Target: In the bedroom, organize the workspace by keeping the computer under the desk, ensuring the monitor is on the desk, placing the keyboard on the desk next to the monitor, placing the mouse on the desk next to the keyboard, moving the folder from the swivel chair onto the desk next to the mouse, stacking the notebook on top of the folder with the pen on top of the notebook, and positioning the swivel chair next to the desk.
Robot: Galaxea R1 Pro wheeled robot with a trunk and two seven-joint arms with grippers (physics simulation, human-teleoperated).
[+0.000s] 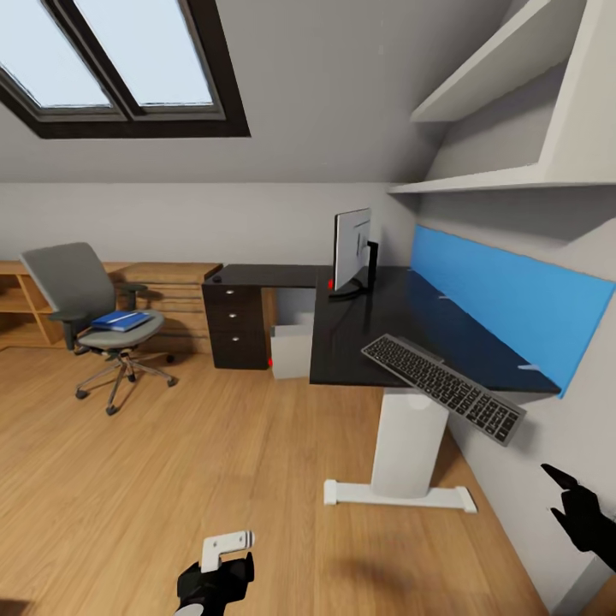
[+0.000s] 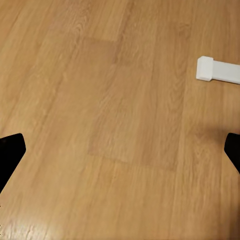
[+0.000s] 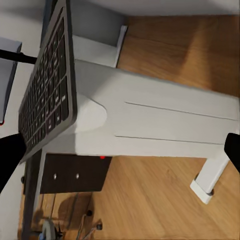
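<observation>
Two pincers of mine, left gripper point(image 1: 224, 565) and right gripper point(image 1: 571, 505), both spread empty, since keyboard point(image 1: 443, 386) overhangs desk point(image 1: 359, 329) edge, folder point(image 1: 121, 321) waiting on swivel chair point(image 1: 90, 312).

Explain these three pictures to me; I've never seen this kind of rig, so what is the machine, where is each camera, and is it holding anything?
These are simulator renders of a wheeled robot with two arms. The big picture comes from its head camera, looking across an attic bedroom. The other two come from cameras near each gripper.

On the black desk stands the monitor. The keyboard lies at the front edge, one end sticking out past it. The computer sits under the desk. The swivel chair stands apart, with the blue folder on its seat.

The left gripper hangs over the wood floor. The right gripper is low beside the desk's white leg. Both look open and empty.
</observation>
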